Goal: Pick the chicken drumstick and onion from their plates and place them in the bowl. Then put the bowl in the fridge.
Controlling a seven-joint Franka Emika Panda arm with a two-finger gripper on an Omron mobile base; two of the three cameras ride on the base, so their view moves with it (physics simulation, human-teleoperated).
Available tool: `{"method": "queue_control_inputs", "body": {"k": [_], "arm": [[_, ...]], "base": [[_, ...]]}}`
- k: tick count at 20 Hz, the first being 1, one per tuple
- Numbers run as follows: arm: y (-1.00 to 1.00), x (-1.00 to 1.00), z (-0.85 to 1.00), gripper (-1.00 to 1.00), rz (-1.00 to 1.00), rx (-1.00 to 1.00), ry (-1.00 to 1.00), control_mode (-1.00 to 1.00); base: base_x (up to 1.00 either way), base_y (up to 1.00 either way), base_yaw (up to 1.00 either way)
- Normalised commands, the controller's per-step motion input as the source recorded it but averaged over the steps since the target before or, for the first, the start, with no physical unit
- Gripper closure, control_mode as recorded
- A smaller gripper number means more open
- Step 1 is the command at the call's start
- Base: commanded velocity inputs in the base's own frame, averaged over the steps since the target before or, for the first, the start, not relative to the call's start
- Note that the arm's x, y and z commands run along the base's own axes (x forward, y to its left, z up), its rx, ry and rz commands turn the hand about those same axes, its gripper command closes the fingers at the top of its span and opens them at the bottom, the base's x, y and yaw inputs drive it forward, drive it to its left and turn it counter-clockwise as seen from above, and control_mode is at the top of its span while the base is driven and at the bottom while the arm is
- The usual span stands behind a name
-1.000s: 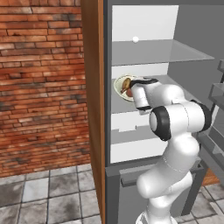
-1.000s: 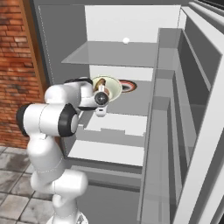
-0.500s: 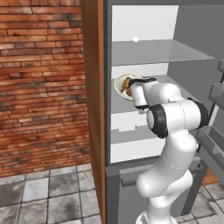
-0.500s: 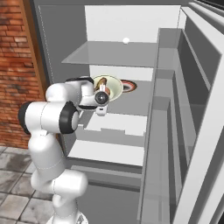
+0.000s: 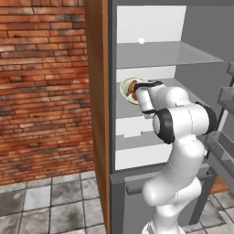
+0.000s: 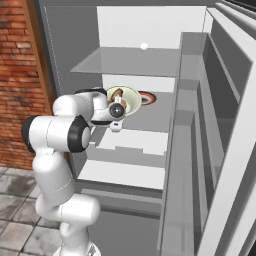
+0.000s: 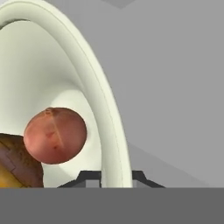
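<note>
Floor (image 5: 55,201): grey stone tiles w/ dark grout, nearest to base. Arm rises from there, elbow bent, forearm reaching fwd into the open fridge (image 5: 97,114). Brick wall (image 5: 41,91) stands left of the fridge's brown wood side panel. Fridge interior light grey-white; door (image 6: 220,150) swung open at right, grey racks on it.

Gripper (image 7: 110,175): fingers clamped on the rim of the bowl (image 7: 94,92), one tip each side of the rim wall, so grasping the bowl. In right base view gripper (image 6: 118,113) sits at the bowl's (image 6: 127,98) near edge.

Bowl is tilted, opening facing partly toward the base cams, at middle-shelf (image 6: 150,120) level; can't tell if its base touches the shelf. Left base view: bowl (image 5: 126,87) just past the wrist, by the fridge's left wall.

Inside bowl: onion (image 7: 55,135) and chicken drumstick (image 7: 17,164), touching each other, drumstick at frame's lower left. Drumstick also seen as brown bit in bowl (image 5: 133,87).

Farther back: reddish round item (image 6: 148,98) on middle shelf, behind/right of bowl. Glass shelf (image 6: 125,62) above, small white ball (image 6: 144,46) at rear wall.

Vs 0.5 s ago: bowl, arm pose, grip look unchanged; no visible shift in either base view.
</note>
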Motion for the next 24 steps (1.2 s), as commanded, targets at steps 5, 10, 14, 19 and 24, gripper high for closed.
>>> {"method": "queue_control_inputs", "body": {"k": [5,10,14,19,24], "arm": [[0.08,0.4,0.0,1.0,0.06,0.0,0.0,-1.0],[0.09,0.39,0.0,1.0,0.07,0.0,0.0,-1.0],[0.11,0.39,0.0,1.0,0.07,0.0,0.0,-1.0],[0.1,0.23,0.03,1.0,0.07,-0.01,0.0,-1.0],[0.1,0.01,0.06,1.0,0.02,-0.08,0.0,-1.0]], "base": [[0.0,0.0,0.0],[0.0,0.0,0.0],[0.0,0.0,0.0],[0.0,0.0,0.0],[0.0,0.0,0.0]]}}
